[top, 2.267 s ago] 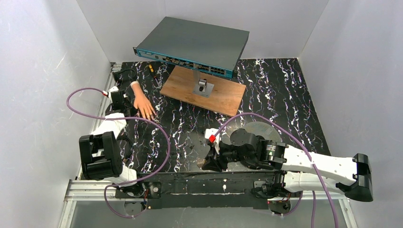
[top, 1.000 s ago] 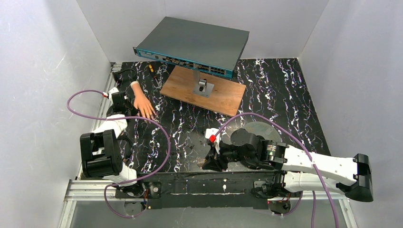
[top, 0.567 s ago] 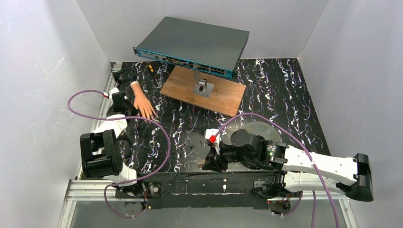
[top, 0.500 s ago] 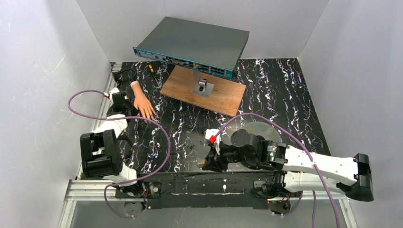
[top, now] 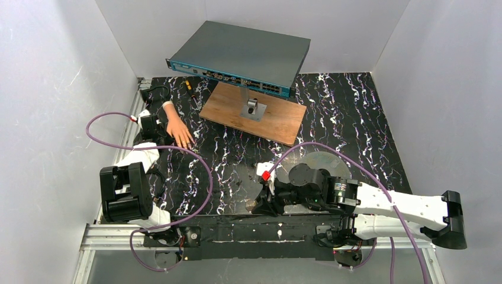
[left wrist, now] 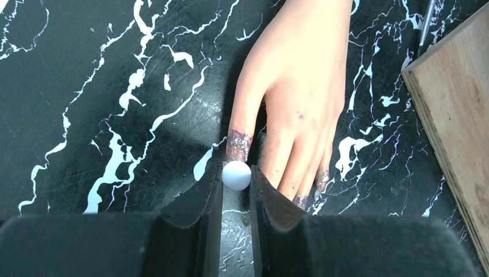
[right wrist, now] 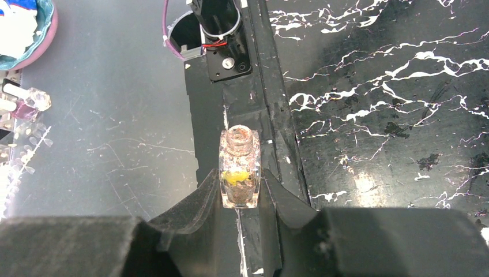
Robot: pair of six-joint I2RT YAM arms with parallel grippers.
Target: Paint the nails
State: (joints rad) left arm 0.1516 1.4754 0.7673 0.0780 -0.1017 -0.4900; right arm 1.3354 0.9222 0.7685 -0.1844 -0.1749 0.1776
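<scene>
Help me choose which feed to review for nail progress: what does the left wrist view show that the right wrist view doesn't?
Only left wrist: the mannequin hand with glitter-smeared nails, a wooden board, and the left tool shut on a white round cap near a fingertip. Only right wrist: the right tool shut on an uncapped polish bottle over the table's near edge, with spare bottles off to the left. Both: black marbled tabletop.
</scene>
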